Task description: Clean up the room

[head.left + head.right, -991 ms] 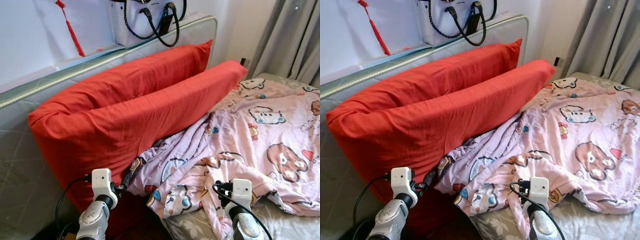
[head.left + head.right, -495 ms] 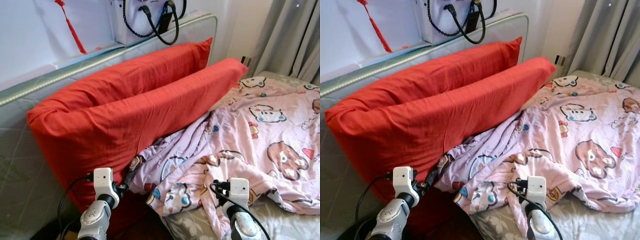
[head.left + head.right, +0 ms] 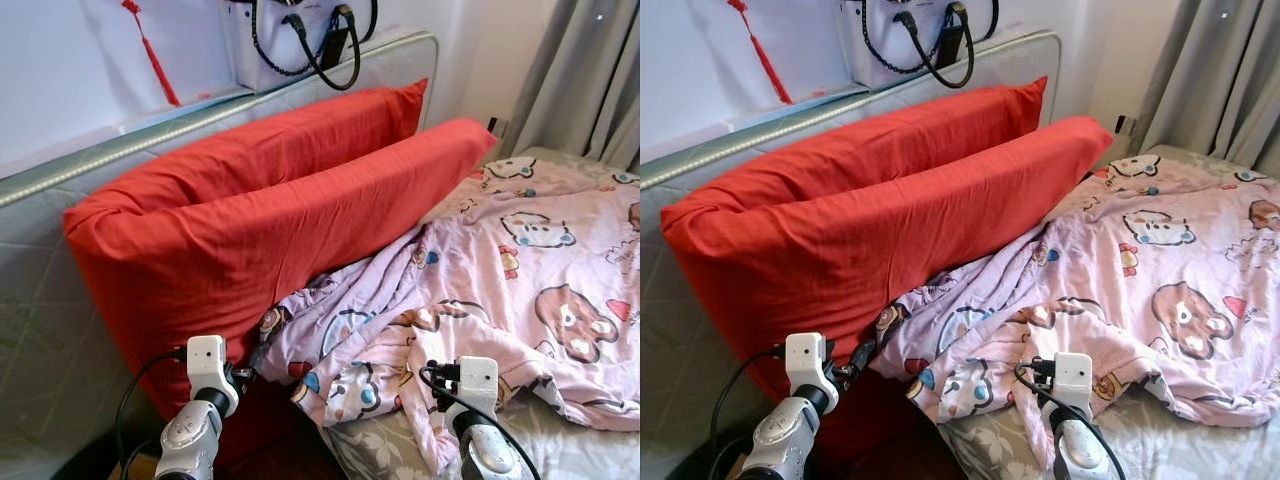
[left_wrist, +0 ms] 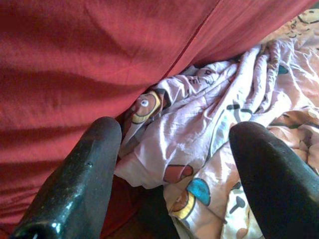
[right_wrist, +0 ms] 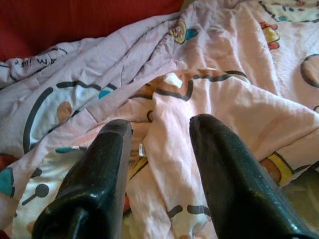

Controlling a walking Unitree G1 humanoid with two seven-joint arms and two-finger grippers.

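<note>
Pink blanket (image 5: 209, 99) fold between spread right end effector (image 5: 162, 149) fingers

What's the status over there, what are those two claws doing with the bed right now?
Left gripper open, at the pink quilt edge beside the folded red cushion. Right gripper open over a quilt fold. Nothing gripped. Quilt rumpled.

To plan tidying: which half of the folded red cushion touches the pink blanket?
The front half; the pink blanket bunches against it. The rear half is behind it.
</note>
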